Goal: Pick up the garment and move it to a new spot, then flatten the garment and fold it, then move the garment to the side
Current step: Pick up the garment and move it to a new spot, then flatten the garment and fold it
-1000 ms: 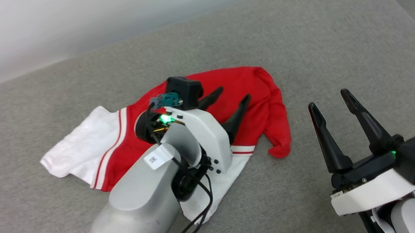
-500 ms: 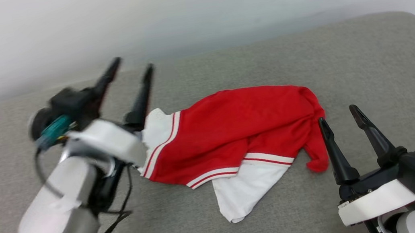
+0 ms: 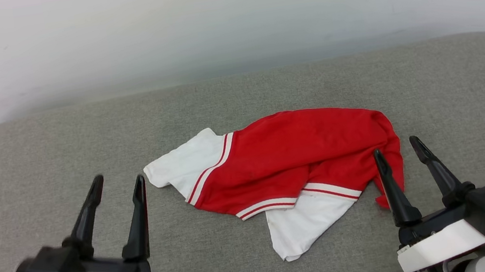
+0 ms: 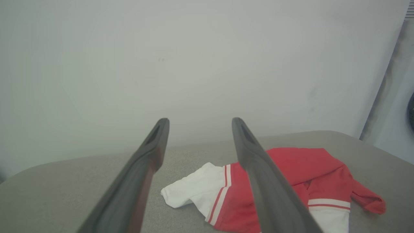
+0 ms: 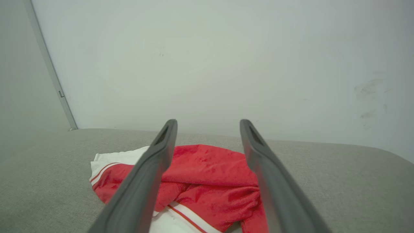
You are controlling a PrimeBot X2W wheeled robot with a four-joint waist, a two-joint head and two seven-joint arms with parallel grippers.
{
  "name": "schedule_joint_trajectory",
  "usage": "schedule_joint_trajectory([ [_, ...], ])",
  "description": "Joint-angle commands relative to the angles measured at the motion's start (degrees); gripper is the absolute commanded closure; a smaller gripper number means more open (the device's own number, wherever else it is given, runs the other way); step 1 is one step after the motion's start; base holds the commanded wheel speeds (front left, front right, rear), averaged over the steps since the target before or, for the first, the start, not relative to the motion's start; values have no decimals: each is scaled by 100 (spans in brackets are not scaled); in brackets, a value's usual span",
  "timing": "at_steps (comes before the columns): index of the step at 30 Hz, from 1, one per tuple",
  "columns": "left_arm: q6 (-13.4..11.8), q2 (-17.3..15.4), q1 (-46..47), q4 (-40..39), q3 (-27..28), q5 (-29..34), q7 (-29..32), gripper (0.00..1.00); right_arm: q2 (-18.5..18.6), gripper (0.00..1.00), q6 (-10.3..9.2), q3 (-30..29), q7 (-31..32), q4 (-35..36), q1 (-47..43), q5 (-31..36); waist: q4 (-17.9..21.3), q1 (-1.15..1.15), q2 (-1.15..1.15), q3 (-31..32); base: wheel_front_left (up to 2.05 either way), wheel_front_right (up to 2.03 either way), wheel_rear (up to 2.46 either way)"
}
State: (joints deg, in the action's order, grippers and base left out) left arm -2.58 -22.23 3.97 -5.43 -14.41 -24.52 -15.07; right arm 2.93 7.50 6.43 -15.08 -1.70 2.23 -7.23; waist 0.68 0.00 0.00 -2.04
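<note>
Grey cushion [image 3: 36, 151] against white wall [image 3: 208, 27] — crumpled garment [image 3: 293, 157] midway

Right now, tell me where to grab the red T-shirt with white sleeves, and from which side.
Probably the white sleeve at the left end of the red T-shirt, approached from the left by the left gripper: it lies flat, clear of bunched folds.

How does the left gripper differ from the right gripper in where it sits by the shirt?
The left gripper is over bare grey cushion, apart from the garment; the right gripper overlaps the garment's red edge in the head view. The left gripper is nearest the white sleeve; the right gripper is nearest the bunched red end. Both are open and empty.
</note>
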Motion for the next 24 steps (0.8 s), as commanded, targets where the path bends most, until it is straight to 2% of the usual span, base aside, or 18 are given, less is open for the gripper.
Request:
schedule_joint_trajectory([
  [1,24,148,-216,-70,140,68,-14,0,-10,0,-2,-3,-13,2,-48,12,-20,0,0,20,0,0,0],
  [4,134,420,-509,-130,343,294,-14,0,-10,0,-2,0,-13,-18,-82,4,-35,0,0,53,0,0,0],
  [5,296,593,-673,-48,453,502,-14,0,-10,0,-2,15,-13,-37,-104,-11,-41,0,0,77,0,0,0],
  [8,449,759,-730,13,562,641,-15,0,-10,0,-2,33,-13,-54,-106,0,-37,0,0,73,0,0,0],
  [18,769,1084,-640,102,861,976,-15,0,-10,0,-2,52,17,-84,-91,226,-50,0,0,-102,0,0,0],
  [21,844,1136,-594,136,857,1044,-15,0,-10,0,-2,141,180,-31,-60,374,-95,0,0,-178,0,0,0],
  [24,897,1202,-547,158,880,1081,-15,0,106,0,-2,547,817,-21,50,398,-166,0,0,-262,0,0,0],
])
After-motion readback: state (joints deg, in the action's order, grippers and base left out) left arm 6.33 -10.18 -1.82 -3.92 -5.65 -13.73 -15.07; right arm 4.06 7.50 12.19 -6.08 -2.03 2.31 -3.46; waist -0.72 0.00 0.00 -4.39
